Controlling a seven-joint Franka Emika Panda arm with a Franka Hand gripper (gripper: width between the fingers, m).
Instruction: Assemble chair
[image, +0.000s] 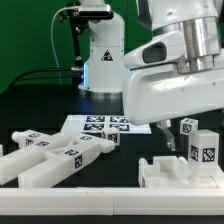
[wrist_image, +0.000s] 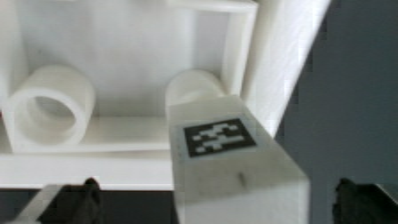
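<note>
In the wrist view a matte white bar (wrist_image: 228, 170) with a square tag (wrist_image: 217, 136) runs between my two dark fingertips (wrist_image: 71, 202), with a gap on each side. My gripper (wrist_image: 217, 204) is open and holds nothing. Beyond the bar lie a white framed panel (wrist_image: 160, 40) and a round, hollow white socket (wrist_image: 54, 108). In the exterior view my gripper (image: 176, 142) hangs low over tagged white parts (image: 200, 148) and a blocky panel (image: 180, 172) at the exterior view's right; the arm's hand hides most of the fingers. Long tagged bars (image: 55, 155) lie at the left.
The marker board (image: 100, 125) lies flat on the black table behind the parts. The robot's base (image: 100, 55) stands at the back before a green backdrop. A white rail (image: 90, 205) runs along the front edge.
</note>
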